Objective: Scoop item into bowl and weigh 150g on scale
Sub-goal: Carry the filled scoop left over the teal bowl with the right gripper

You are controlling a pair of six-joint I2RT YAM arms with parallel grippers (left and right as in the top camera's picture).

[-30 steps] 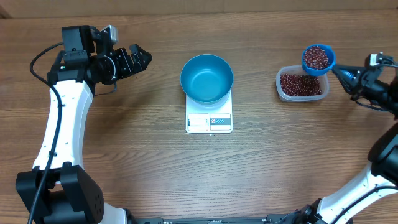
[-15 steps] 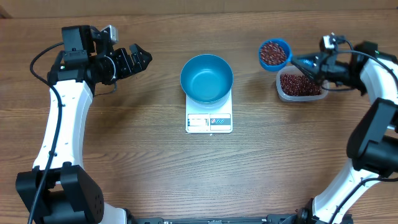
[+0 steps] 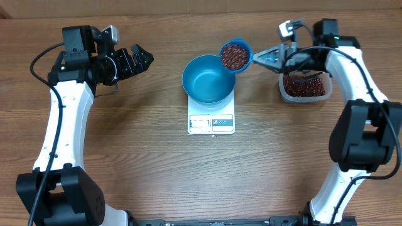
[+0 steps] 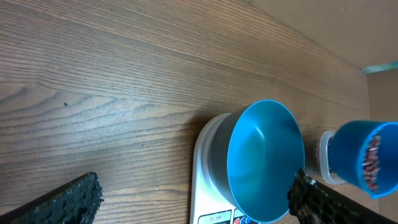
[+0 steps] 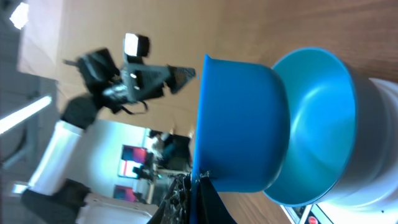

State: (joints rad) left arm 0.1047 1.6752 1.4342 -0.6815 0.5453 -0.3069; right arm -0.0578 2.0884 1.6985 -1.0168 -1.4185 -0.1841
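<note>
**Left.** Left fingers (image 4: 73,196) spread wide and holding nothing. They hover over bare wooden desk (image 3: 125,144), well apart from the work.

**Centre.** Small white square digital scale (image 3: 211,123) on the desk, with its display edge toward the robot. The readout is too small to make out. A round, deep, bright blue bowl (image 3: 207,81) sits on the platform and overhangs it. From overhead the bowl looks empty.

**Right of centre.** Small blue plastic scoop (image 5: 239,124), filled with small dark red-brown beans (image 3: 233,56). It hangs at the bowl's far-right rim, roughly level. It is probably clear of the rim, though neither view settles that. Right fingers (image 3: 275,57) are clamped on the scoop's handle.

**Far right.** Clear rounded-rectangular plastic tub (image 3: 301,100) holds the rest of the beans, partly under the right arm.

**Handling, as judged.**
- The beans are hard, dry and loose. Each is light, but they will run all at once and bounce off a hard bowl wall.
- Tip the scoop slowly, with its lip low and well inside the rim.
- The scoop is stiff and light, and the handle is the right place to hold it. A smooth plastic handle may twist in the grip as the load shifts.
- The bowl is light and perched on a smaller platform — any knock could slide it or upset the reading, so keep the scoop off its rim.
- Later scoops should be part-filled, so the weight creeps up to target.
</note>
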